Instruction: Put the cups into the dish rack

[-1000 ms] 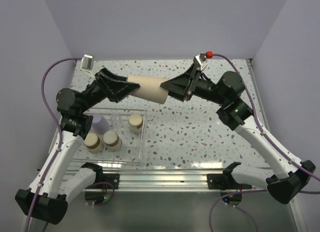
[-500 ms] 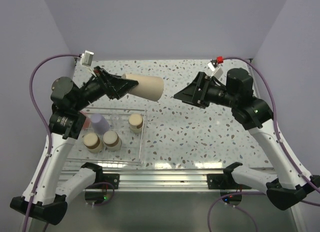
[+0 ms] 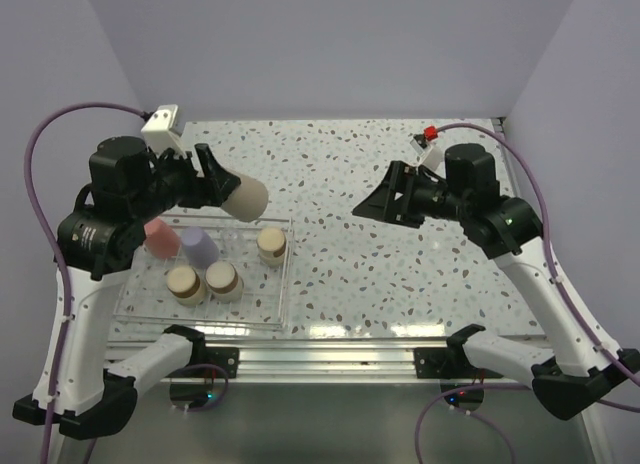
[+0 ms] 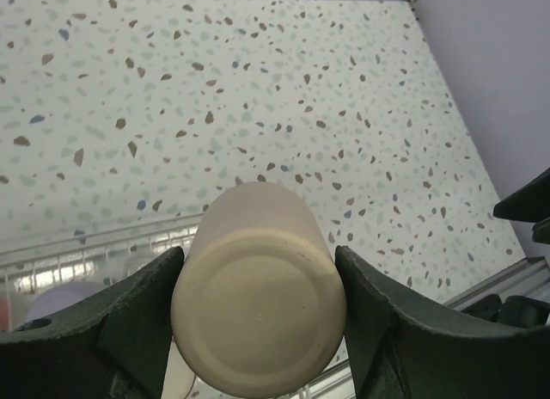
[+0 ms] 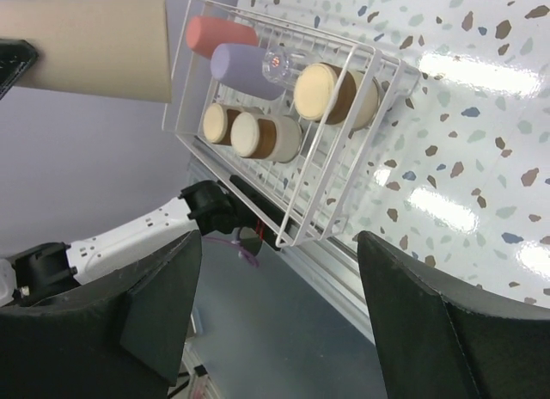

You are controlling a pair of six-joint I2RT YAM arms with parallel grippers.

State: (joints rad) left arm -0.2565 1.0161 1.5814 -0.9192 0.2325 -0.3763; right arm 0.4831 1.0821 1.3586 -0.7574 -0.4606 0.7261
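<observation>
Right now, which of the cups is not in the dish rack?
The cream-beige cup held sideways in the left gripper; all the other cups sit inside the dish rack.

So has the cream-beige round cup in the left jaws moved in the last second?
Yes. The cream-beige round cup has swung left, from mid-table to above the white wire dish rack's far edge.

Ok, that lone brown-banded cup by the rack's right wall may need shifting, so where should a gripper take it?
Probably from above, jaws across the sidewall of the brown-banded cup near its top. It stands on end, apart from the other cups, but close to the dish rack wall, so close them on its far and near sides.
</observation>
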